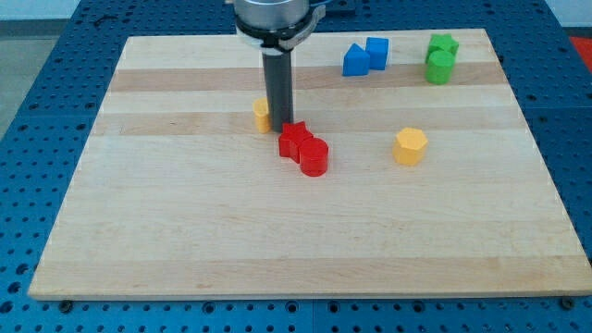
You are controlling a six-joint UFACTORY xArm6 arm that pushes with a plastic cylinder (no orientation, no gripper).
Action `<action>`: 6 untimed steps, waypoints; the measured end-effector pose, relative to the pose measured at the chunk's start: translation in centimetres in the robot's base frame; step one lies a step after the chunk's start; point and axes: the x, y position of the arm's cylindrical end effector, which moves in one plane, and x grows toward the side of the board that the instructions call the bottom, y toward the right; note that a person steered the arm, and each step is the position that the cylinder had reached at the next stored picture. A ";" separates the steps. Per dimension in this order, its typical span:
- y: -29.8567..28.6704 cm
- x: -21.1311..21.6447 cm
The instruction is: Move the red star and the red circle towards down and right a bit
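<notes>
Light wooden desk carries everything; no fingers on this rig, only a dark rod, so no open or closed state to tell. Red star block sits near desk centre, touching the red round cylinder block at its lower right. My tip is at the star's upper-left edge, apparently in contact, a yellow block half hidden behind the rod. Judgement: lined up for a down-right push; how far the pair has travelled can't be told, shift looks unfinished.

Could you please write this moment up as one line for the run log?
my tip: at red star's upper-left edge | red star: touching red circle | yellow block: behind rod | task: under way
</notes>
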 end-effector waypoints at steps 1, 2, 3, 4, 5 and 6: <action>-1.4 1.7; -2.0 2.6; -2.0 4.1; -1.7 6.8; -0.7 7.2; 0.0 7.2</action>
